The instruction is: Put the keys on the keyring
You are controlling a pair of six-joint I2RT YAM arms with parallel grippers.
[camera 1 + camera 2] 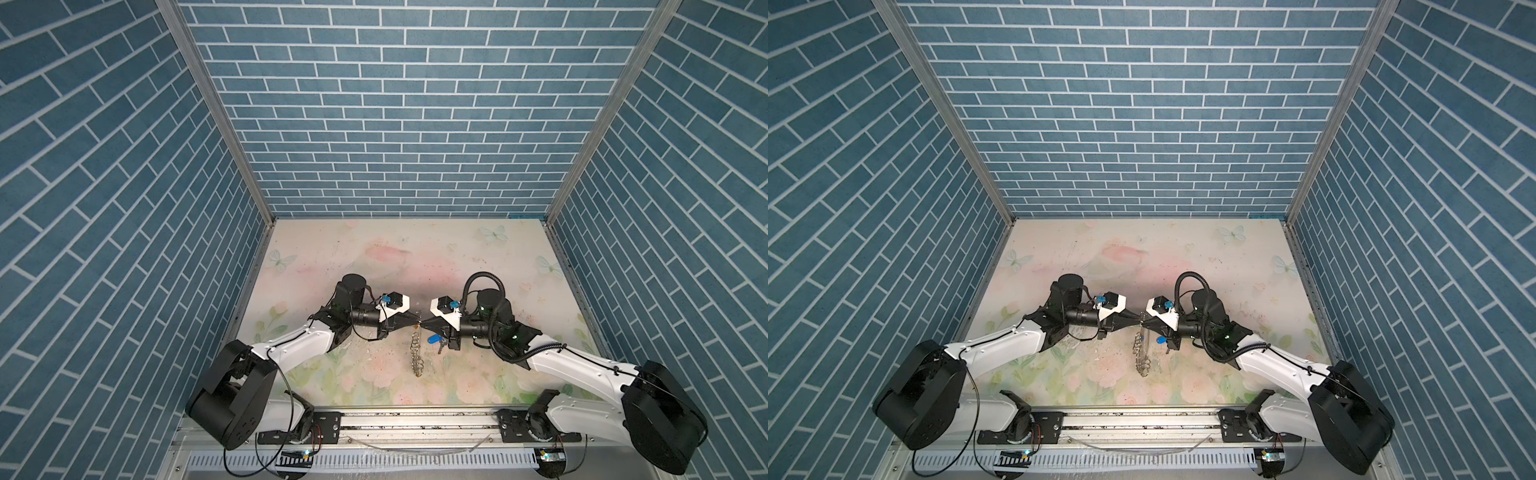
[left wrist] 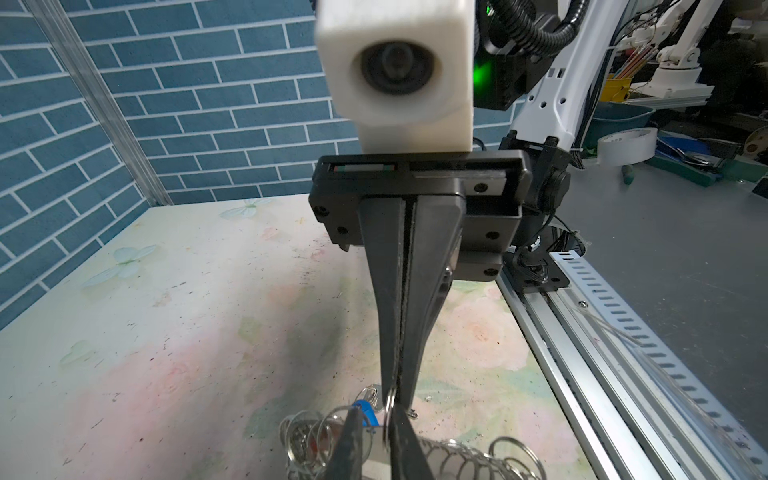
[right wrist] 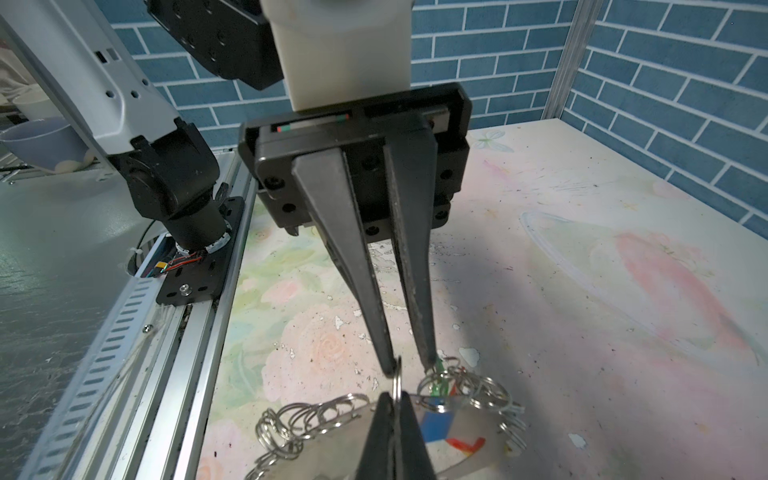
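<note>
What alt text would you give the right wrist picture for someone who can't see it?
Two black grippers meet tip to tip over a flowery table: the right gripper, shut on a small ring, faces the left gripper, whose jaws stand slightly apart. Under them are the keyring and coloured keys.

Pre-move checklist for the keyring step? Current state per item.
1. Right tool shut on a split ring: ok.
2. Left tool jaws parted, clamping nothing: ok.
3. Gap between the two tools' tips: not ok, they almost touch at the ring.
4. Green tag right beside the left tool, possible snag: not ok.
5. Blue-tagged key threaded on the held ring: cannot tell.
6. Keyring lifted off the table: ok.
</note>
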